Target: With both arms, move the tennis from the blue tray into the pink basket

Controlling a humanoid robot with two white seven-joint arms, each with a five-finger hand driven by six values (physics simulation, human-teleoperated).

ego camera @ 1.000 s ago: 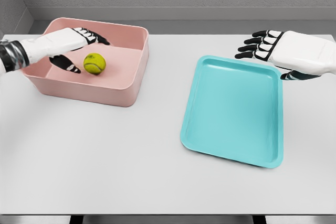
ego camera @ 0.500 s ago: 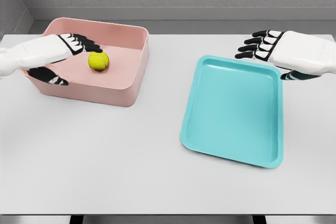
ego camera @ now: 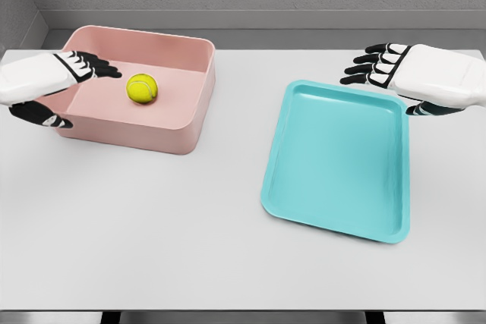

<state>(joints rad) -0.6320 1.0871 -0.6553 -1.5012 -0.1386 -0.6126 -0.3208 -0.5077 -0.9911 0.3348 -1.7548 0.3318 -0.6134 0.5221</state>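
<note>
Table (ego camera: pixel 152 225): one, white.
Blue tray (ego camera: pixel 334 165): one, holding nothing.
Pink basket (ego camera: pixel 190 115): one.
Left hand (ego camera: pixel 49 81): fingers spread, empty, over the basket's left edge.
Right hand (ego camera: pixel 410 77): fingers apart, empty, above the tray's far corner.
Tennis ball (ego camera: pixel 141 88): one, inside the basket.

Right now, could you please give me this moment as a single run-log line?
tennis ball: in pink basket, released | blue tray: empty | left hand: open, at basket's left edge | right hand: open, above tray's far corner
</note>
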